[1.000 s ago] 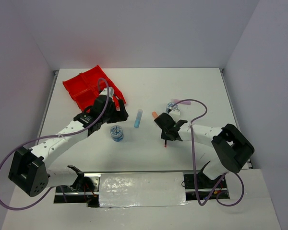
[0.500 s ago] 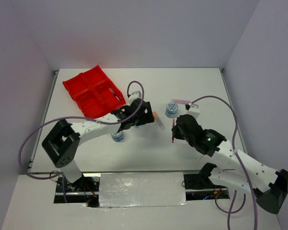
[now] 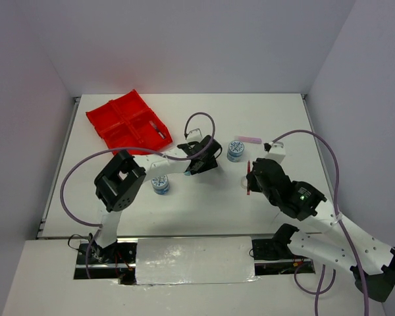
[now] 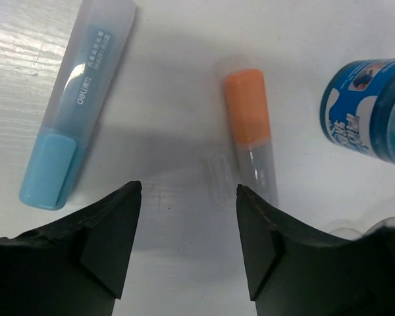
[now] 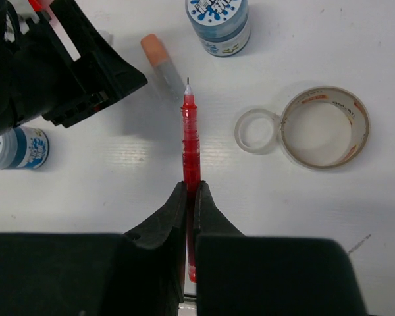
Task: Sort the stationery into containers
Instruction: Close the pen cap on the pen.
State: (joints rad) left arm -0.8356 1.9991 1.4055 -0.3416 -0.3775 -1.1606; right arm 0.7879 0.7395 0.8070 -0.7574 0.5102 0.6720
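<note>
Seen from above, the left hand [image 3: 197, 164] hides the orange-tipped stick [image 4: 250, 128]. Its wrist view crops a blue tub [image 4: 372, 108] at the right edge. The rear of the red pen [image 5: 190, 145] sticks out past the fingers of the right hand [image 5: 190, 192].

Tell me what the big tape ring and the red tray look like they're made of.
The big tape ring: probably tan cardboard, opaque, with orange print on its band. The red tray: seemingly rigid moulded plastic, uniform colour with a slight sheen.

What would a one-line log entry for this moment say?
left hand: open, above gap between light-blue highlighter and orange-capped stick | right hand: shut on red pen
</note>
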